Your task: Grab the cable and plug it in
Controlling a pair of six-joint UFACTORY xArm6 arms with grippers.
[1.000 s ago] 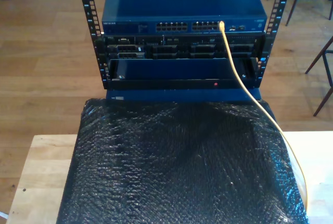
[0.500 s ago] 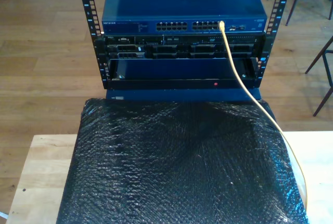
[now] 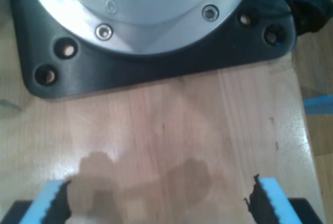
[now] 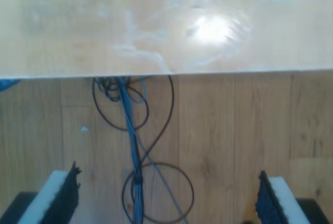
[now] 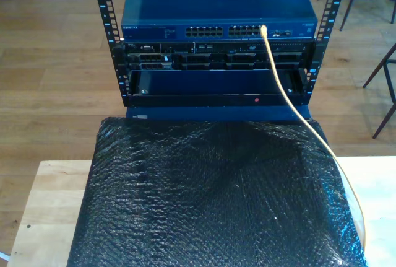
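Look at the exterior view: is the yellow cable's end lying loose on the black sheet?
No, the yellow cable runs up to a port on the blue switch.

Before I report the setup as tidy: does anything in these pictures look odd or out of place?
Nothing looks damaged or spilled. The yellow cable is already plugged into the blue switch and trails over the black bubble wrap. On the floor, loose blue and black wires lie tangled.

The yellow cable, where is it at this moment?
In the exterior view the yellow cable has its tip in a port at the right end of the blue network switch, then runs down over the right edge of the black bubble wrap.
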